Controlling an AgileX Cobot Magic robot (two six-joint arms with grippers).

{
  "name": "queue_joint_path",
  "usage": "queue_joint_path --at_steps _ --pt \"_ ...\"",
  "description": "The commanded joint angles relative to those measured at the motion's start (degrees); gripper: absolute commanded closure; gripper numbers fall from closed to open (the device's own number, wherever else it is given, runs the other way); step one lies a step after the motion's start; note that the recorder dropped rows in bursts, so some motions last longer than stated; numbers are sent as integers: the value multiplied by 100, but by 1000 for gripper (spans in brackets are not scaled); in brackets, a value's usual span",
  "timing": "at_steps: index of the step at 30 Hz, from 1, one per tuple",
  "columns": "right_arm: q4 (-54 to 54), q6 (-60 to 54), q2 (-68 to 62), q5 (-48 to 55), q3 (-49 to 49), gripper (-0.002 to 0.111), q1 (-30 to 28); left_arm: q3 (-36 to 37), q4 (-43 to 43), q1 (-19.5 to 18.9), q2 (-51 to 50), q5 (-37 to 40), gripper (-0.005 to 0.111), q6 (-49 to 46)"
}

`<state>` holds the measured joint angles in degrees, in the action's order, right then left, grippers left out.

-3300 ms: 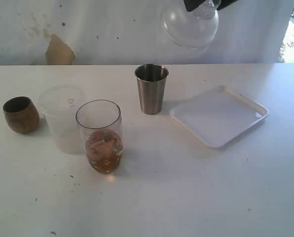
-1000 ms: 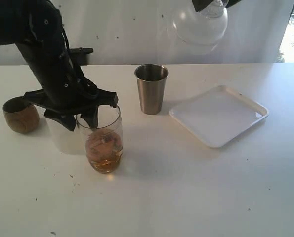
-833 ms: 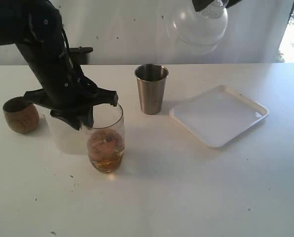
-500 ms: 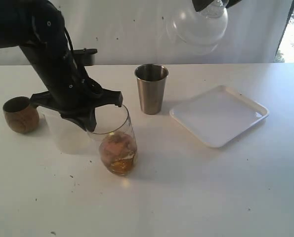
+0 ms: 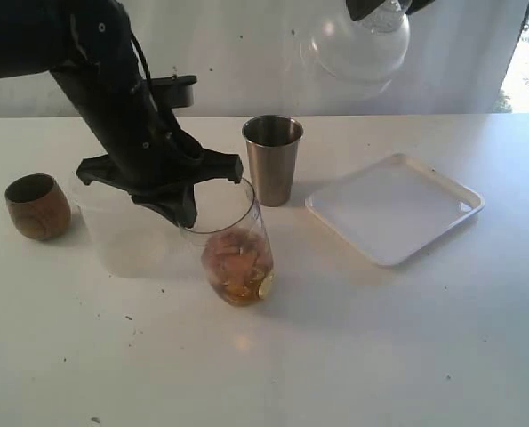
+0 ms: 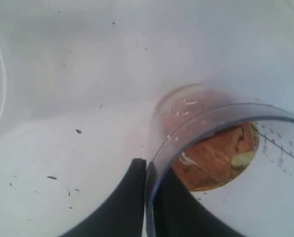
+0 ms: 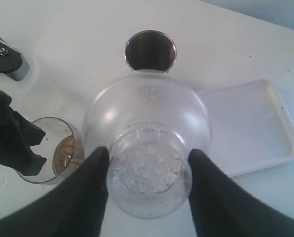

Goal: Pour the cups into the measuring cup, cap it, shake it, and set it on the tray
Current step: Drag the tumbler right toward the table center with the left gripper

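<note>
The measuring cup [image 5: 237,258] [image 6: 211,148] [image 7: 53,153] is a clear tumbler holding brown liquid and pieces. It hangs tilted a little above the table in front of the steel tumbler [image 5: 272,160] [image 7: 150,49]. My left gripper [image 5: 186,213] [image 6: 149,170] is shut on its rim, one finger inside and one outside. The frosted plastic cup [image 5: 122,231] stands just left of it and the brown wooden cup [image 5: 37,206] at the far left. High above the table, my right gripper [image 5: 380,7] [image 7: 149,163] is shut on a clear domed cap [image 5: 357,44] [image 7: 147,128]. The white tray [image 5: 393,209] [image 7: 255,128] lies to the right.
The left arm's black body [image 5: 113,98] reaches over the frosted cup from the back left. A white wall [image 5: 211,53] runs behind the table's far edge. The white table [image 5: 335,356] carries small dark specks.
My left arm came in, shut on the measuring cup's rim, lifted the cup and carried it to the right, toward the steel tumbler. The right gripper with the cap shifted slightly right early on, then stayed still.
</note>
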<state>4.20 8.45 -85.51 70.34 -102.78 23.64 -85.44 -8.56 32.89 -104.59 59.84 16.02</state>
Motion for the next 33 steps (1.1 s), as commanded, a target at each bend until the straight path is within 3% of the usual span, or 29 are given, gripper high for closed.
queue_joint_path --at_steps 1,9,21,33 --pt "59 -33 -5 -37 20 108 -30 -302 -117 155 -197 309 107 -183" --pt "59 -33 -5 -37 20 108 -30 -923 577 322 -299 989 107 -109" --pt "59 -33 -5 -37 20 108 -30 -923 601 635 -496 779 106 -235" --pt "35 -33 -5 -37 20 108 -30 -923 601 635 -496 702 47 -258"
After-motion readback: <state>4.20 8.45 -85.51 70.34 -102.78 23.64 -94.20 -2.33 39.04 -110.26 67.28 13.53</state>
